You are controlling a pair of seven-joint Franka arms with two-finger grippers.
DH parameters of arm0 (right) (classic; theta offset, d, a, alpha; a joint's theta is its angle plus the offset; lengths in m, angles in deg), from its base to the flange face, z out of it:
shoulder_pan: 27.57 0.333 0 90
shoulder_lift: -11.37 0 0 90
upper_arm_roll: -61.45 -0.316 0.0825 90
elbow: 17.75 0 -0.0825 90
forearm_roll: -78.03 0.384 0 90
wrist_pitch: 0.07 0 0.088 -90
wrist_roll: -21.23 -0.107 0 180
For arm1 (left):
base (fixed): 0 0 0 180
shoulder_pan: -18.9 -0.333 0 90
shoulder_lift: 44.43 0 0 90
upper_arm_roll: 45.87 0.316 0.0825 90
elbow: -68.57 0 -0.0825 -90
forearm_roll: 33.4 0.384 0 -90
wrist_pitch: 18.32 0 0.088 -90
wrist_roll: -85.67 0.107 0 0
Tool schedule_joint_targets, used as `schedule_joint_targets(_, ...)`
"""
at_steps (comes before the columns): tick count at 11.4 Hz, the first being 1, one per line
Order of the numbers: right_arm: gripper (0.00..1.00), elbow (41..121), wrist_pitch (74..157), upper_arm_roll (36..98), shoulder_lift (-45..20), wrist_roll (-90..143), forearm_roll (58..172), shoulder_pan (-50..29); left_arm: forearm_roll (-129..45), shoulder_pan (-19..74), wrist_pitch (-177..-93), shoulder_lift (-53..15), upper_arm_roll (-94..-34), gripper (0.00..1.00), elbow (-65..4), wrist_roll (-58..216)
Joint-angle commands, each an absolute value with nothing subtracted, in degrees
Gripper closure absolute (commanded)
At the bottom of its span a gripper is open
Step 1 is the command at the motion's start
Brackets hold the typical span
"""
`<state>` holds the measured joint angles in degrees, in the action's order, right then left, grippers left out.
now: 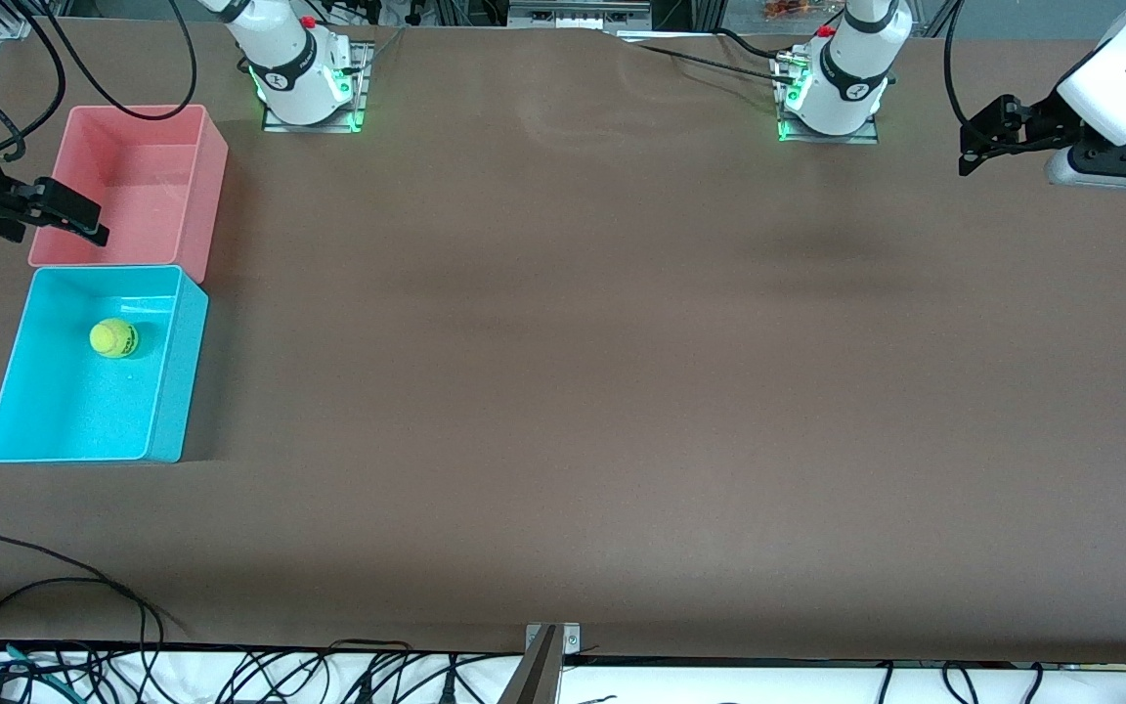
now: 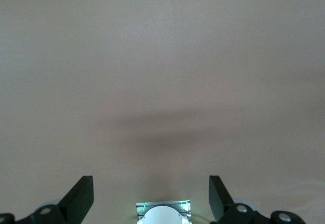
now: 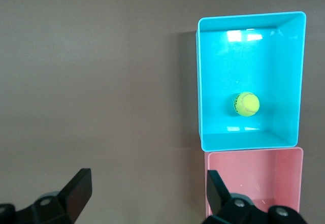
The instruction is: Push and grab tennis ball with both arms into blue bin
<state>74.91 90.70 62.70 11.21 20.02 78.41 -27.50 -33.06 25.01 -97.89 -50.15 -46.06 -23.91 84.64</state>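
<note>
Front view shows the fuzzy yellow-green tennis ball (image 1: 114, 338), dark mark showing, resting on the floor of the blue bin (image 1: 177, 391), so the task looks finished. Left tool (image 1: 975, 147) and right tool (image 1: 74, 217) hang wide open and empty; nothing more seems needed beyond parking the arms.

Fuzzy yellow-green tennis ball (image 1: 114, 338) sits in a glossy, thin-walled cyan-blue plastic bin (image 1: 177, 362); the smooth pink plastic bin (image 1: 209, 196) shines too, on a matt brown table covering (image 1: 622, 342).
</note>
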Motion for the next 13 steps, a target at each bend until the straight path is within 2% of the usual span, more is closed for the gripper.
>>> schedule_joint_targets(1,0.00,76.6,90.9,62.5,12.6,20.2,79.2,-28.6,-32.1,25.1,-96.5,-49.6,-46.1,0.00,-22.0,84.6)
schedule_joint_targets(13,0.00,76.1,91.0,64.2,11.3,20.3,79.1,-28.5,-32.1,22.9,-96.5,-46.8,-46.3,0.00,-21.9,74.9)
